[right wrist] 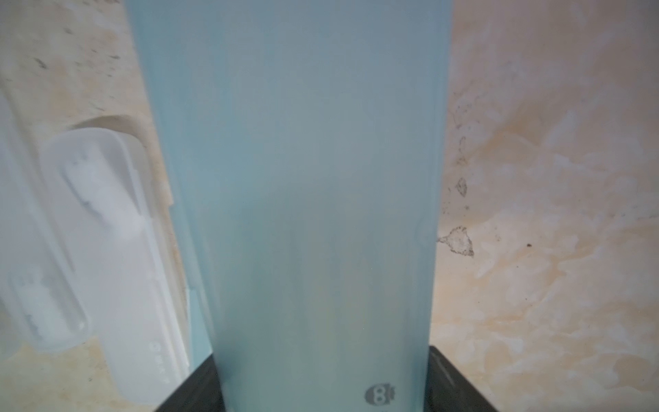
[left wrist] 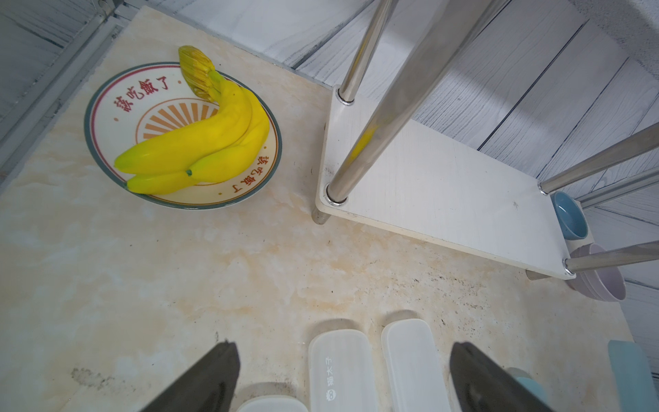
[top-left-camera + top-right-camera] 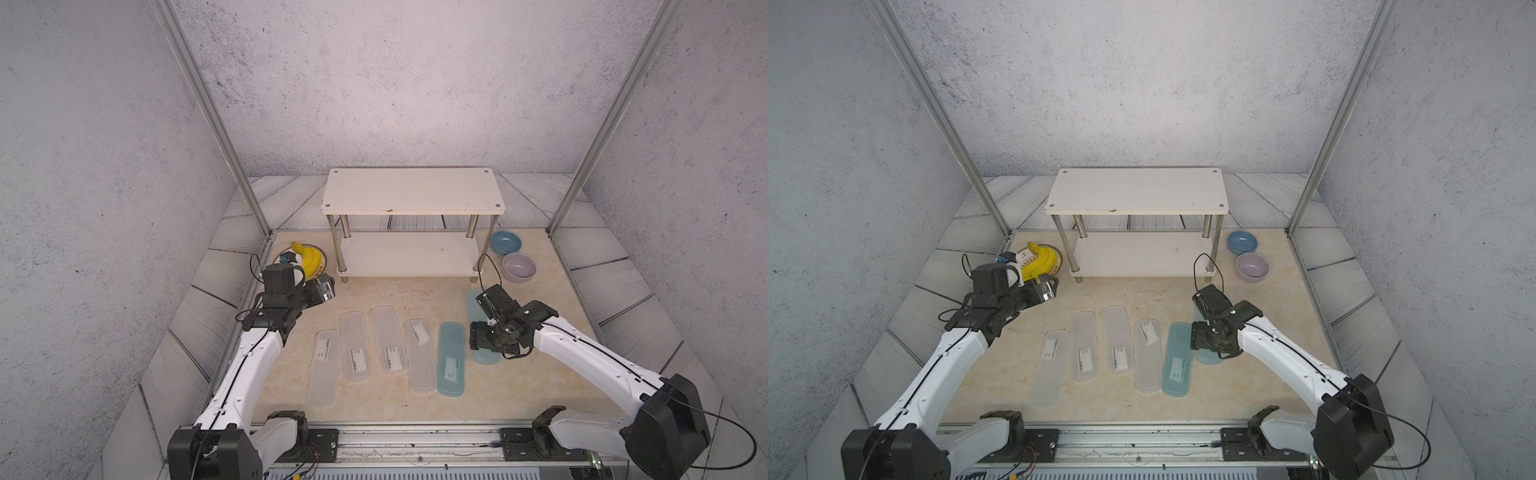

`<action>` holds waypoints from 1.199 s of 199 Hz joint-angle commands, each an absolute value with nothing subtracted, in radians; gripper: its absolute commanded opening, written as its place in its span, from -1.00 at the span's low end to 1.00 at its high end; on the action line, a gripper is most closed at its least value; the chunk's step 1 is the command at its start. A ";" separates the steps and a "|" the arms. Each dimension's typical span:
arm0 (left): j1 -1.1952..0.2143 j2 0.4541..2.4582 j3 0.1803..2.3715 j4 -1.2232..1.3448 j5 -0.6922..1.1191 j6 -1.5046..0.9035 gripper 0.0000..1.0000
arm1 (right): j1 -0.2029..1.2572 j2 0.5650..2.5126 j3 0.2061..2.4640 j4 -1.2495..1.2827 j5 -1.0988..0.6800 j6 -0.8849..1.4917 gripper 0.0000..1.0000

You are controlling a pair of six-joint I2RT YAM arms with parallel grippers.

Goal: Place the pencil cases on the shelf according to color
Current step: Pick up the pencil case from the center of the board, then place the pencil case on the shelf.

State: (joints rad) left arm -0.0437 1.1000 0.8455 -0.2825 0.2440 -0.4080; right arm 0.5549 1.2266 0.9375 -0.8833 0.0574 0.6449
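Several frosted white pencil cases [image 3: 388,338] lie side by side on the table in front of the shelf [image 3: 411,191], with a teal pencil case [image 3: 451,359] to their right. A second teal pencil case [image 1: 303,178] is held up off the table further right in my right gripper [image 3: 480,338], whose jaws press against its two long sides, shut on it. My left gripper [image 3: 326,291] hovers open near the table's left edge, with nothing between its fingers [image 2: 214,374]. The ends of three white cases [image 2: 338,364] show below it. Both shelf boards are bare.
A plate [image 2: 107,107] with yellow bananas [image 2: 199,142] sits left of the shelf, close behind my left gripper. A blue bowl [image 3: 506,242] and a lilac bowl [image 3: 518,267] stand right of the shelf. Metal frame posts rise at the back corners.
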 commanded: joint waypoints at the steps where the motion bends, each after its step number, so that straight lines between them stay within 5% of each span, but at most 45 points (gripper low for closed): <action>1: -0.085 1.078 0.875 -0.307 0.241 -0.403 0.97 | 0.557 1.166 1.015 -0.943 0.027 0.536 0.32; 94: -0.268 1.055 1.037 -0.408 0.170 -0.364 0.97 | 0.556 1.080 1.251 -0.968 0.015 0.419 0.32; 239: -0.344 1.375 1.584 -0.462 0.416 -0.317 0.97 | 0.451 1.376 1.798 -0.789 0.092 0.226 0.32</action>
